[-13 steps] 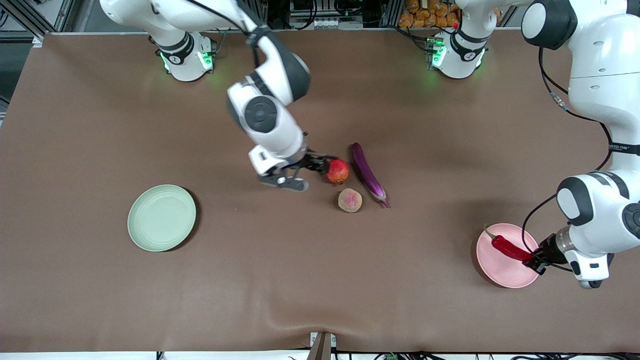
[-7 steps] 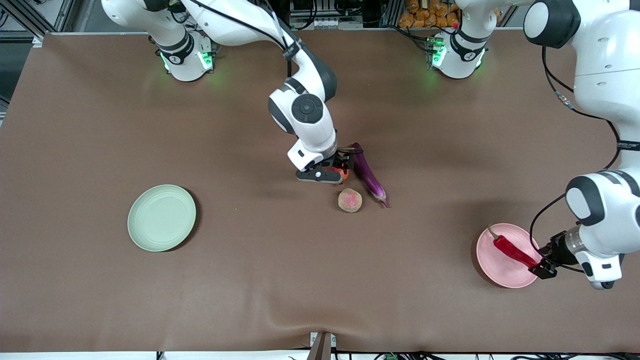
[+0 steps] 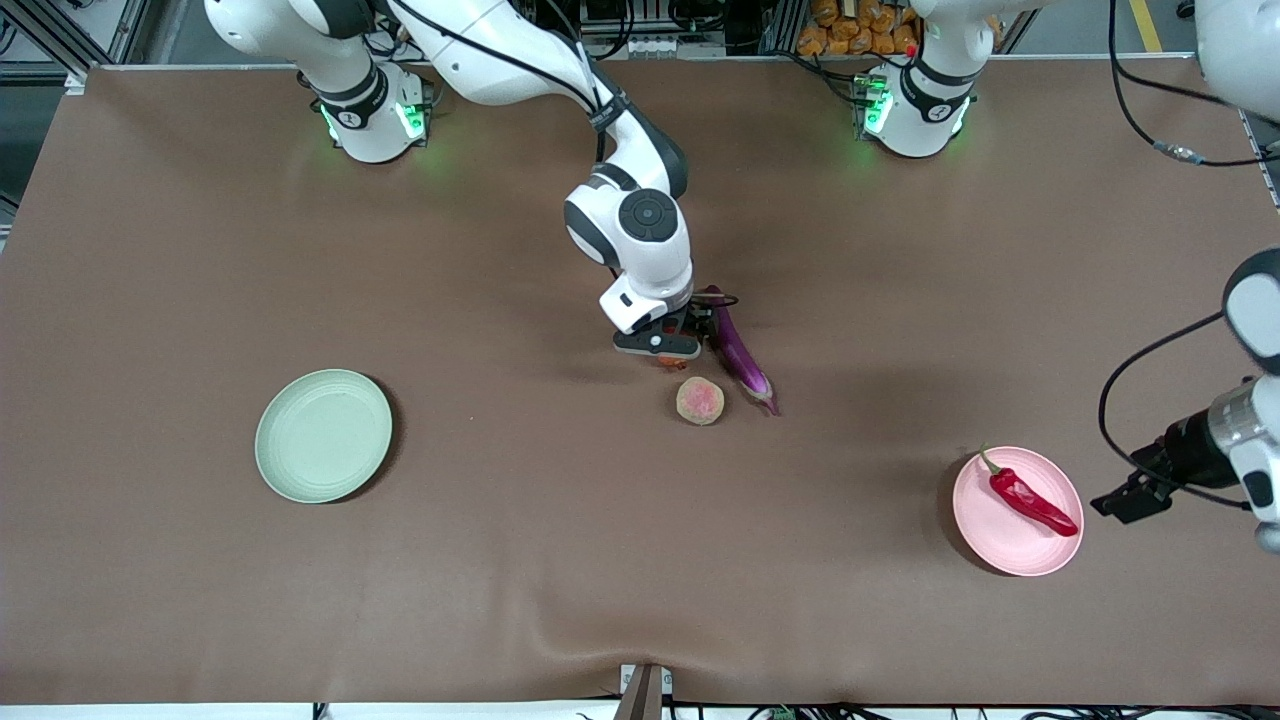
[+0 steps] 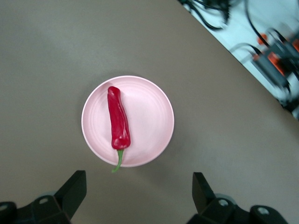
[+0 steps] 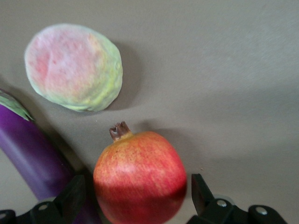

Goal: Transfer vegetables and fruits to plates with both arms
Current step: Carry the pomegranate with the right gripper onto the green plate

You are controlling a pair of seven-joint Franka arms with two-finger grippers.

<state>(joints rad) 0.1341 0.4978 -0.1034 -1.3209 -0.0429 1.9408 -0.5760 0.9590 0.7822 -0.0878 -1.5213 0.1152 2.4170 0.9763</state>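
Note:
A red-orange pomegranate [image 5: 140, 172] sits on the table between the spread fingers [image 5: 201, 191] of my right gripper [image 5: 135, 196], which is open around it. In the front view that gripper [image 3: 662, 348] covers the pomegranate [image 3: 667, 362] almost wholly. The fuzzy peach [image 3: 700, 400] [image 5: 74, 67] lies just nearer the camera, and the purple eggplant [image 3: 738, 350] [image 5: 32, 154] lies beside the pomegranate. The red chili [image 3: 1030, 500] [image 4: 118, 119] rests on the pink plate [image 3: 1005, 540] [image 4: 149, 116]. My left gripper [image 3: 1122, 502] [image 4: 137, 191] hangs open and empty beside that plate.
The pale green plate [image 3: 323, 435] sits bare toward the right arm's end of the table. Brown cloth covers the table. Cables and equipment [image 4: 275, 51] lie past the table edge near the pink plate.
My left gripper has opened, left the chili on the pink plate and drawn back off the plate. My right gripper has swung over the pomegranate and come down around it.

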